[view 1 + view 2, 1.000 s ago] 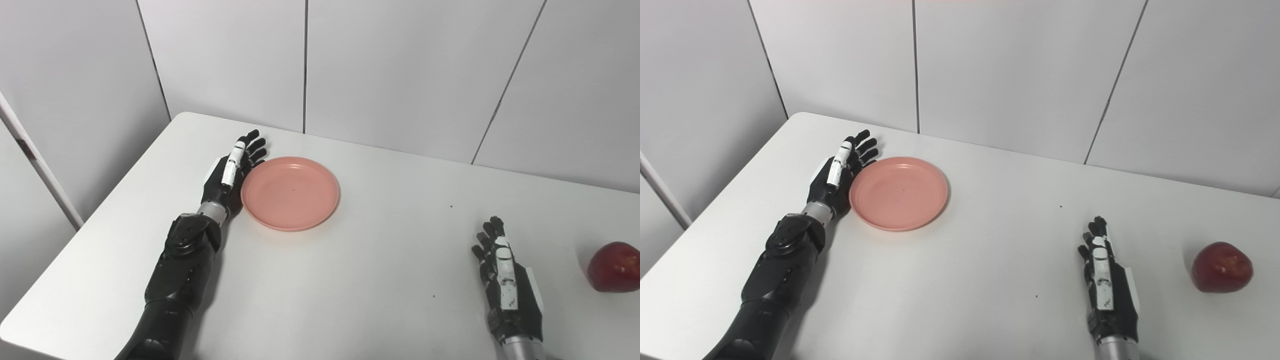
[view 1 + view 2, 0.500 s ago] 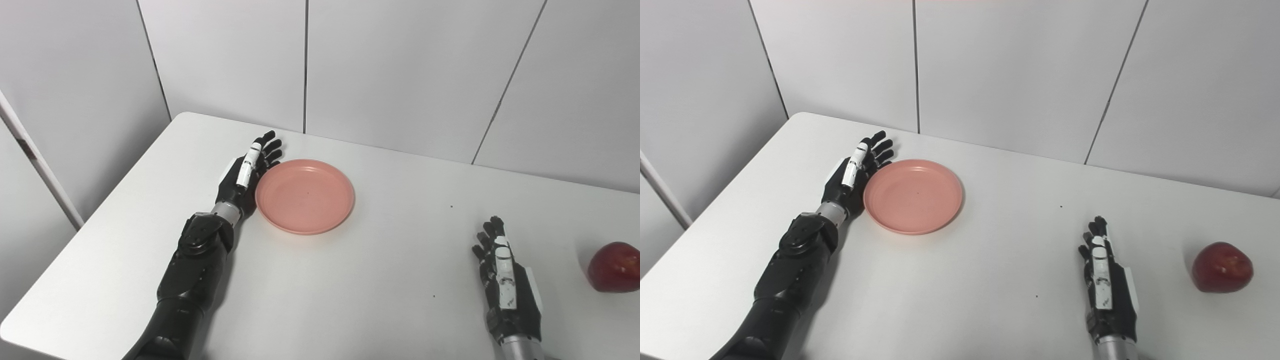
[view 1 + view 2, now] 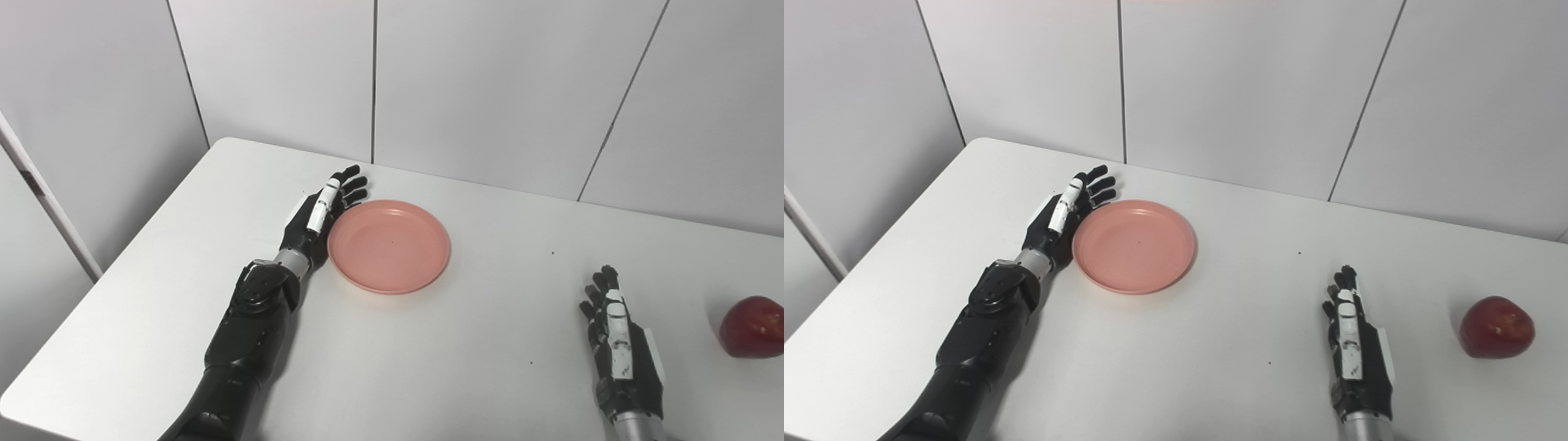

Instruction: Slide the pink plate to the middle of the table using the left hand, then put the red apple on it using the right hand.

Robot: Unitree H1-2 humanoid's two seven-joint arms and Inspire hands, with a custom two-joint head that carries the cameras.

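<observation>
Left hand was flat and spread against the pink plate, right hand lay spread and empty near the red apple.

The pink plate is a round, shallow dish with a low raised rim, lying flat and empty just left of the frame's centre. Its colour is a salmon pink, and a tiny dark speck shows near its middle. The red apple is dark red and glossy, sitting at the far right edge of the frame, lower than the plate and well apart from it.
</observation>
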